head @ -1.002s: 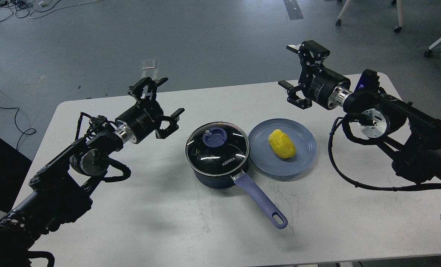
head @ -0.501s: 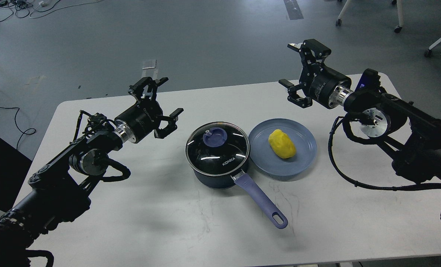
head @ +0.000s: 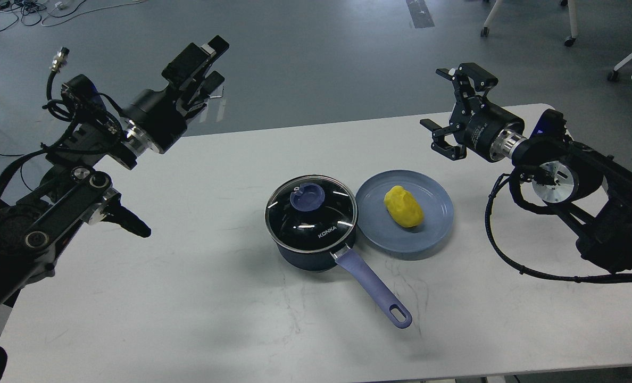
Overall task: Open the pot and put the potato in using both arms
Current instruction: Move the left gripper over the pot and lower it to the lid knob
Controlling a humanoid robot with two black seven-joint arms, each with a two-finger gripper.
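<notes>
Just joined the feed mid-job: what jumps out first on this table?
A bright yellow potato lies on a round blue plate, right of centre. Beside it, to the left, stands a dark saucepan with its glass lid on, lavender handle toward the camera. Both black arms hang above the table's far corners.

White surface [head: 188, 298] with rounded corners, faintly scuffed. A dark pot [head: 312, 234] rests on it near the centre, glass lid in place, lilac handle [head: 372, 287] extending toward the near right. Just right of the pot, almost touching it, lies a blue plate [head: 433, 234] carrying a yellow potato [head: 404, 206].
</notes>
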